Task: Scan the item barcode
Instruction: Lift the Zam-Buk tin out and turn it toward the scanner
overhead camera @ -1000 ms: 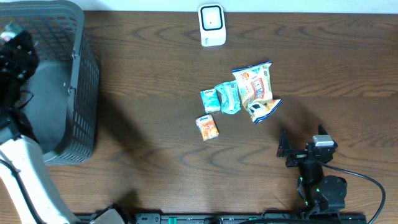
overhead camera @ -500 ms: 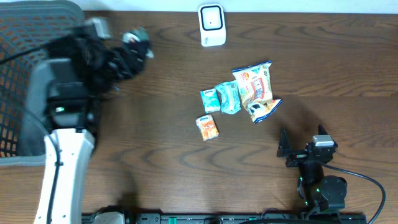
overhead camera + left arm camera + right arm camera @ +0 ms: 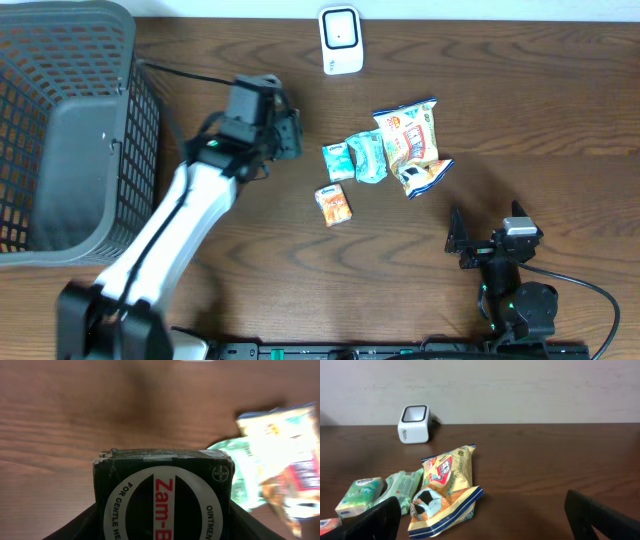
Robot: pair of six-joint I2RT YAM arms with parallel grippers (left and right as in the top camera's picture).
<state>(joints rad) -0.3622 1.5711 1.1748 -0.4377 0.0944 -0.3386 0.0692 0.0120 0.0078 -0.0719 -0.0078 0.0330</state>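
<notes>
**Left wrist.** My left claw is clenched on the box, a dark carton with a red-lettered label. One finger presses each side. The printed face looks at my own camera and the far end points out ahead of me. I see no barcode on this face, and I cannot tell which side carries it. Ahead and to the right lie the green pack and a snack bag, both blurred. A white sliver at the top edge may be the scanner, but I cannot be sure from here.

**Overhead.** This view settles it. The scanner stands at the far edge of the table, its window facing up. It lies farther out and to the right of my left claw, with bare wood between us. The pile of packs sits to my right, apart from the box, and the basket is behind me on the left. My left arm is much nearer the scanner than the right claw, which sits at the near right corner. I judge the coming move is mine: let go of the box close to where it is now, near the pile of packs.

**Right wrist.** My right fingers stand wide apart with nothing between them. The scanner shows far off beyond the pile, well apart from this claw.
</notes>
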